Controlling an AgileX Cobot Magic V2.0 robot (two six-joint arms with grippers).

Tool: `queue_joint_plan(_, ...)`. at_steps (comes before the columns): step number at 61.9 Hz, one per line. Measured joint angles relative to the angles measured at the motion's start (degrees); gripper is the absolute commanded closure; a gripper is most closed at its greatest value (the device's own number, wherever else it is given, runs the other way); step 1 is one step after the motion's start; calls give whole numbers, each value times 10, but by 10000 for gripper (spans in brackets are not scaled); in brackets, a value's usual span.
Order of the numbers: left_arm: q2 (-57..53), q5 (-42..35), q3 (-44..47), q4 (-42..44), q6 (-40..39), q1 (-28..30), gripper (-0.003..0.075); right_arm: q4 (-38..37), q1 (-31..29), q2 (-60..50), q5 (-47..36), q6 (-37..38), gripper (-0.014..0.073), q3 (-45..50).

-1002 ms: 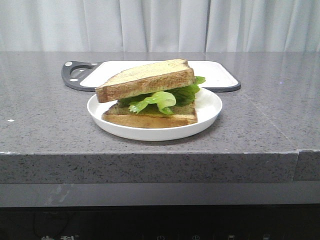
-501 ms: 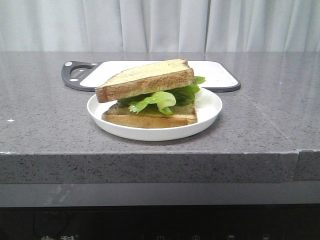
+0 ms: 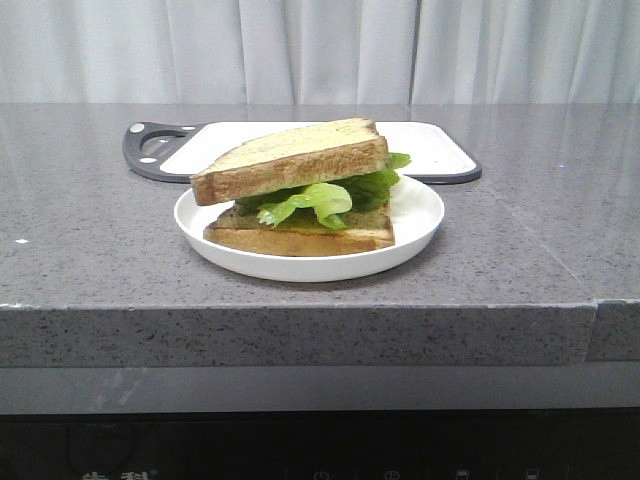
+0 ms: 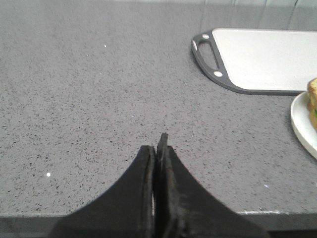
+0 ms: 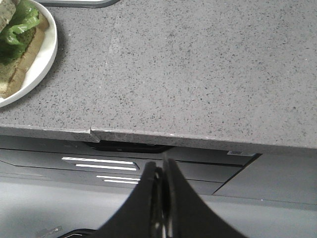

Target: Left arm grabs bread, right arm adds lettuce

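The thick bread slice (image 3: 295, 155) lies tilted on top of the green lettuce (image 3: 320, 198), which rests on a thinner slice (image 3: 300, 236) on a white plate (image 3: 415, 215). No arm shows in the front view. My left gripper (image 4: 157, 144) is shut and empty above bare counter, well to the left of the plate, whose edge shows in the left wrist view (image 4: 302, 129). My right gripper (image 5: 162, 166) is shut and empty off the counter's front edge, to the right of the plate (image 5: 42, 62). The lettuce (image 5: 20, 22) shows there too.
A white cutting board with a dark rim and handle (image 3: 150, 150) lies behind the plate, also in the left wrist view (image 4: 262, 57). The grey stone counter (image 3: 100, 250) ends in a front edge (image 5: 198, 136) with dark cabinet panels below.
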Motion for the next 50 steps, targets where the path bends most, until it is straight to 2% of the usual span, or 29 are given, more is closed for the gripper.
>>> queue_joint_plan(18,-121,-179,197,-2,1,20,741,0,0,0,1,0,662,0)
queue_joint_plan(30,-148,-295,272,-4,1,20,741,0,0,0,1,0,662,0)
queue_joint_plan(50,-148,-330,272,-4,1,20,741,0,0,0,1,0,662,0)
